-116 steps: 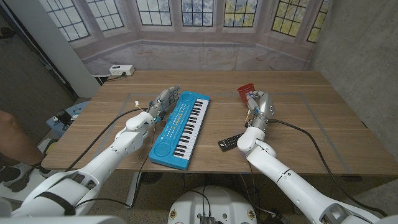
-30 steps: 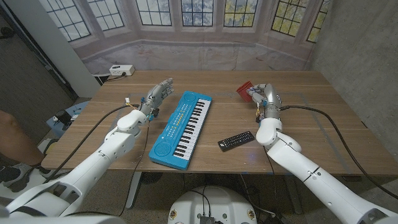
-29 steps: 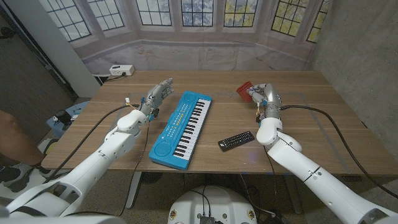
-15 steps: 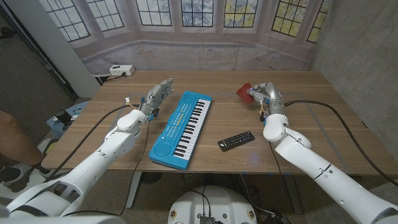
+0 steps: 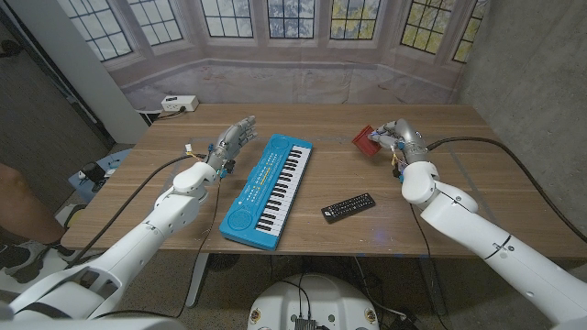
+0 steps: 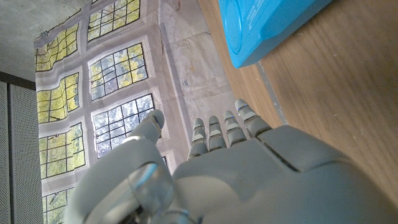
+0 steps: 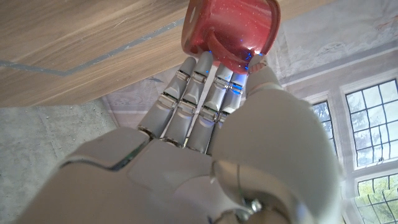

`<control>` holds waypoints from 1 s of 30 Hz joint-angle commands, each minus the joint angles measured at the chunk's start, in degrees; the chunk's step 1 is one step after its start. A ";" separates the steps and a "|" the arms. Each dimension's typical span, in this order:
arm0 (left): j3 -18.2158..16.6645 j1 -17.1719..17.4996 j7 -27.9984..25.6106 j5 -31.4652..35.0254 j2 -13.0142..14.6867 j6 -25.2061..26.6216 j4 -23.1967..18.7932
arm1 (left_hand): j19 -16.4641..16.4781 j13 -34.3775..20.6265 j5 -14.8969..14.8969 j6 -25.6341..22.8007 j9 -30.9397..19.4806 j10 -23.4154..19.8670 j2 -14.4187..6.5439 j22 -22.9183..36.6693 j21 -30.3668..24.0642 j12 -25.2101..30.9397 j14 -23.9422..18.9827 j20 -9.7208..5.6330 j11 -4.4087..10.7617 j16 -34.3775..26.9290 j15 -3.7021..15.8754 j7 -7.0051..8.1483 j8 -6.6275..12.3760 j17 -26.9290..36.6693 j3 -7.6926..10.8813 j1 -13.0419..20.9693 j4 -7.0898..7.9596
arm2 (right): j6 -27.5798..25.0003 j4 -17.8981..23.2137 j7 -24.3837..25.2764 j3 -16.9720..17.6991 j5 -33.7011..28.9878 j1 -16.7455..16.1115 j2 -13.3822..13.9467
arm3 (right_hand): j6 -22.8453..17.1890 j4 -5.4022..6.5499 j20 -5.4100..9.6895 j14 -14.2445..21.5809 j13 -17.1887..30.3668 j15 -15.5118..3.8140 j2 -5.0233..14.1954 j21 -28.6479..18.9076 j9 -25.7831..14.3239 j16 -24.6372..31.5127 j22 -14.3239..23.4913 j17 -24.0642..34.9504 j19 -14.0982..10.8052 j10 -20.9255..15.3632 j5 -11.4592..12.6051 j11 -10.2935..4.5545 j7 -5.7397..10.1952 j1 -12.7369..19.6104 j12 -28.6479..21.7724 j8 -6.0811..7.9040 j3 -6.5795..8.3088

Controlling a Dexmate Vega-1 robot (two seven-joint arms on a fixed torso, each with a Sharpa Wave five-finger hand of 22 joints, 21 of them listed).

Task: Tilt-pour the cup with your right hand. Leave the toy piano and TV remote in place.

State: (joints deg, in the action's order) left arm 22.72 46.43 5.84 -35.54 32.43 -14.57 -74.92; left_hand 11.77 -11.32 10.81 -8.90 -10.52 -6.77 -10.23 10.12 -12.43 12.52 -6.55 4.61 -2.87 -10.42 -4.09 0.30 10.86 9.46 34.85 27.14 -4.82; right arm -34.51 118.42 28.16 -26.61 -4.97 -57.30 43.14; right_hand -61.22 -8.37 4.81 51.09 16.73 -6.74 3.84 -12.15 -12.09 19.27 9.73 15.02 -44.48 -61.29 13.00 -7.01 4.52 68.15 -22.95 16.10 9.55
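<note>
My right hand [image 5: 396, 135] grips the red cup [image 5: 367, 140] above the table's far right part; the cup is tilted over toward the piano side. In the right wrist view the fingers [image 7: 196, 99] wrap the red cup [image 7: 233, 28], lifted off the wood. The blue toy piano [image 5: 270, 178] lies in the middle of the table. A black TV remote [image 5: 348, 207] lies near the front, to the piano's right. My left hand [image 5: 232, 140] hovers left of the piano's far end, fingers spread, holding nothing. The piano's blue corner [image 6: 267, 28] shows in the left wrist view, beyond my left hand [image 6: 224, 180].
A white power strip [image 5: 180, 103] sits on the table's far left corner. Cables trail from both arms over the table [image 5: 477, 183]. A person's knee [image 5: 14, 197] shows at the left edge.
My right hand has tipped the red cup further over and shifted slightly right, the forearm swinging outward. The left hand, piano and remote have not moved in the last second.
</note>
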 commanded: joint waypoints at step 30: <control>-0.32 0.70 -0.32 -0.66 -0.37 -0.16 0.48 | 0.62 -0.13 0.25 -0.65 -0.24 -0.69 -0.10 0.03 0.40 0.02 -0.62 -0.10 -0.24 0.09 0.01 -0.12 0.02 0.25 0.18 0.51 0.13 | -7.16 5.91 -15.43 -1.00 0.63 4.30 14.30 | -0.64 0.08 4.08 0.78 0.26 -6.10 0.56 0.14 -0.16 -0.26 0.30 0.21 -0.53 -0.57 -0.19 -0.08 0.26 0.40 0.10 -0.02 -0.16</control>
State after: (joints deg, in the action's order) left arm 22.54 46.86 5.80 -35.86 32.42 -14.56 -74.72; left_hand 11.77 -11.32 10.81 -9.21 -10.52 -6.96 -10.24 10.12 -11.99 12.52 -6.55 4.61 -3.07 -10.42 -4.09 0.00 10.86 9.46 34.85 27.14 -4.82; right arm -39.85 123.18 16.60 -27.00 -4.44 -54.34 54.29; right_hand -61.22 -8.37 4.81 51.41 16.89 -7.03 3.96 -12.15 -12.13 19.04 9.73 15.02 -44.48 -61.48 12.79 -7.20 4.52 68.34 -22.91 15.91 9.55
